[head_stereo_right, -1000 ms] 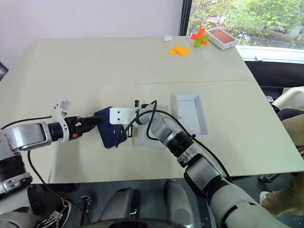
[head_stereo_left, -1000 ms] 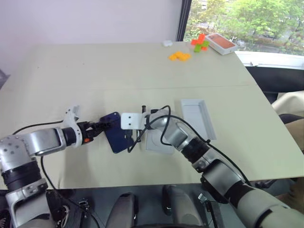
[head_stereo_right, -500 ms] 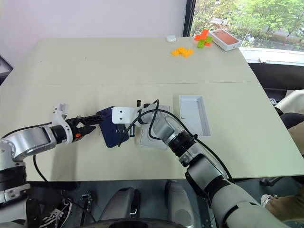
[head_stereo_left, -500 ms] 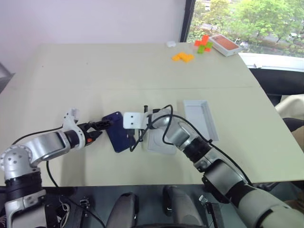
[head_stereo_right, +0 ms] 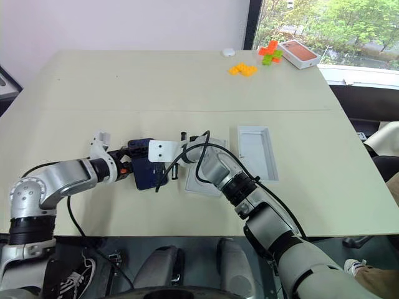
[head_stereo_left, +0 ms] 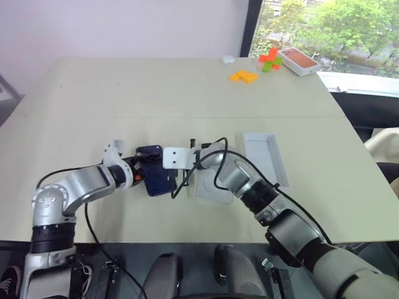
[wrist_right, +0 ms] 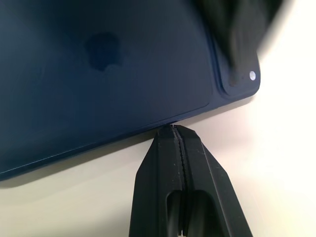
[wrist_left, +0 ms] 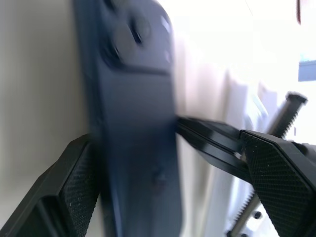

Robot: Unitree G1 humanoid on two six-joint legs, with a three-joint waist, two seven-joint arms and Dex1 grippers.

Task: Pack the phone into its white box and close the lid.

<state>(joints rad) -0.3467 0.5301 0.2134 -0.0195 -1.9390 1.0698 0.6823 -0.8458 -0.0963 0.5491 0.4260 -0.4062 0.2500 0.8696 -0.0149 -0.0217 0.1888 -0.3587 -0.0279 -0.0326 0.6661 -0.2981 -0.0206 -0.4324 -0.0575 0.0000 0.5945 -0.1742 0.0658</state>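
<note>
The phone (head_stereo_left: 156,177) lies on the table (head_stereo_left: 93,99), left of the box (head_stereo_left: 267,157). It is straddled by the wide left gripper (wrist_left: 168,163); the shut right gripper (wrist_right: 180,136) is pressed against its edge (glossy back up). It could be pushed away before being pinched.

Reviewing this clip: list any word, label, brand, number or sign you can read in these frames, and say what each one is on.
No readable words or numbers anywhere.
Phone: a faint round logo mark on its dark blue back, no lettering legible.
Box with an orange-red top at the table's far corner: any print is too small to read.
White box: plain, nothing printed that shows.
</note>
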